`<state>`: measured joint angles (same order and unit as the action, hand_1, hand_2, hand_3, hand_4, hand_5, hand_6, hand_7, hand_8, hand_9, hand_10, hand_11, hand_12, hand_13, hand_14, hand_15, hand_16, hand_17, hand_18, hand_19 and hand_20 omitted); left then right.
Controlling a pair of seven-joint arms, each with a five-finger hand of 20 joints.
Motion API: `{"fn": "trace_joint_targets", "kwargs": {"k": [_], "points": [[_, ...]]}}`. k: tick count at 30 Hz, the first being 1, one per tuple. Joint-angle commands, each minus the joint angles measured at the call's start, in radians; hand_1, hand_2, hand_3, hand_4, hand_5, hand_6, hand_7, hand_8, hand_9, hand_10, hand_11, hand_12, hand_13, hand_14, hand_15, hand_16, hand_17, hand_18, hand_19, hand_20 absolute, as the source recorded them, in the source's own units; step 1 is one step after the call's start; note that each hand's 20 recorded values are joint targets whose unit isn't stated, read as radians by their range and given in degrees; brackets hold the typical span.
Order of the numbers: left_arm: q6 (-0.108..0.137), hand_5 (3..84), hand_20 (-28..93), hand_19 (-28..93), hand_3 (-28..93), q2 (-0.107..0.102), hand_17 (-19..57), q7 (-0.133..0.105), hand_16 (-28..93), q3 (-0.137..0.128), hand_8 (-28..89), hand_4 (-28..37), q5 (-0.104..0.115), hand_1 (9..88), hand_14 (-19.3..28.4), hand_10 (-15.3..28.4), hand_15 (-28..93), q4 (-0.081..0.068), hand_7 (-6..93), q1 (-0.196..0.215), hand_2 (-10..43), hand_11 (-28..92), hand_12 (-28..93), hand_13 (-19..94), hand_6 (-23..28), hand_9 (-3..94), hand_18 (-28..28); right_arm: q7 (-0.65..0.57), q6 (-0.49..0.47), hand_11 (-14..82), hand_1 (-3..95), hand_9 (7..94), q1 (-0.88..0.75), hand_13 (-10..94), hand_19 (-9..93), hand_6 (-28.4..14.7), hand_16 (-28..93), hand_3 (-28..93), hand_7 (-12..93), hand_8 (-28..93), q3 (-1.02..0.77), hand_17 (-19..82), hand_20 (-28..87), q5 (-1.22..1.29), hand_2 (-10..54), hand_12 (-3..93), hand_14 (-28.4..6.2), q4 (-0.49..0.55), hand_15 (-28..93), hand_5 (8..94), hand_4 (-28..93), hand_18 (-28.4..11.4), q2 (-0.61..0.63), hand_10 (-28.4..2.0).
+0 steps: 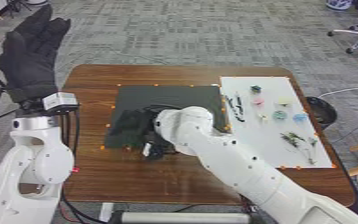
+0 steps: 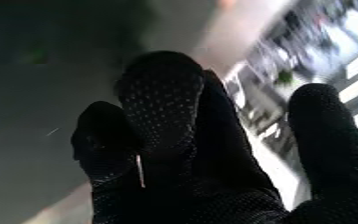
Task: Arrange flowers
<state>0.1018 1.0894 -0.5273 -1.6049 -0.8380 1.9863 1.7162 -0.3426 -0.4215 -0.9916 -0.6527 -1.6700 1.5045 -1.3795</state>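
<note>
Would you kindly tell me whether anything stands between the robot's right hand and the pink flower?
Yes: in the head view, the arm's own wrist, then the dark stems on the white sheet, lie between the right hand and pink flower.

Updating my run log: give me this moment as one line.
right robot hand: over black mat | left robot hand: open, left of table | flowers: on white sheet

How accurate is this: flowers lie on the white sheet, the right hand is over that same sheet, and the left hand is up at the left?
Not quite. The right hand is over the black mat, not the white sheet; see the head view. Flowers on the sheet and left hand up at the left are correct.
</note>
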Motion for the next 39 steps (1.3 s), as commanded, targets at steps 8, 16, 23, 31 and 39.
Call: {"fn": "trace_joint_targets", "kwargs": {"k": [8,16,23,31,39], "points": [[0.037,51.6,20,7,72,-0.036,8.5,0.029,2,-0.107,-6,-28.3,-0.006,18.9,16.5,14.1,20,0.011,14.6,0.093,-4.8,23,15,39,2.2,50.3,11.5,0.196,0.415,7.6,27.9,54.4,-0.04,80,90,-5.0,27,62,10,-6,-0.208,48,47,-0.038,-7.9,14.6,-7.8,0.47,53,53.8,-11,-18.8,0.523,-14.9],[0.035,51.7,21,7,72,-0.019,8.5,0.032,2,-0.142,-7,-28.2,-0.016,19.4,16.7,14.2,20,0.031,14.7,0.158,-5.0,23,15,39,2.2,50.6,11.6,0.153,0.503,14.9,29.7,57.8,-0.366,76,86,-4.4,29,63,14,-5,-0.501,45,50,-0.304,-9.5,22.2,-8.7,0.583,55,55.3,-14,-19.1,0.727,-16.0],[0.034,51.7,20,7,72,-0.017,8.6,0.034,2,-0.167,-7,-28.2,-0.021,19.6,16.8,14.2,20,0.039,14.7,0.182,-5.1,23,15,39,2.2,50.5,11.6,0.022,0.566,23.8,30.4,62.9,-0.724,79,89,-4.0,29,62,20,-4,-0.801,48,50,-0.353,-9.5,26.9,-7.7,0.63,57,59.9,-14,-18.7,0.756,-16.4],[0.034,51.6,20,7,72,-0.007,8.6,0.037,2,-0.171,-7,-28.2,-0.021,19.7,16.8,14.1,20,0.042,14.7,0.202,-5.1,23,15,39,2.2,50.5,11.7,-0.054,0.551,33.9,35.4,72.7,-1.006,84,92,-3.0,30,62,26,-4,-1.017,53,48,-0.486,-9.5,30.6,-4.9,0.631,58,65.3,-14,-17.2,0.737,-13.7],[0.028,51.6,20,8,72,0.002,8.6,0.039,2,-0.174,-7,-28.2,-0.022,19.8,16.8,14.1,20,0.046,14.7,0.212,-5.2,23,15,39,2.2,50.5,11.7,-0.098,0.554,37.5,39.2,77.6,-1.137,87,93,-2.4,32,63,28,-5,-1.069,57,49,-0.547,-9.5,30.9,-3.5,0.592,57,67.6,-16,-16.1,0.691,-12.2]]}}
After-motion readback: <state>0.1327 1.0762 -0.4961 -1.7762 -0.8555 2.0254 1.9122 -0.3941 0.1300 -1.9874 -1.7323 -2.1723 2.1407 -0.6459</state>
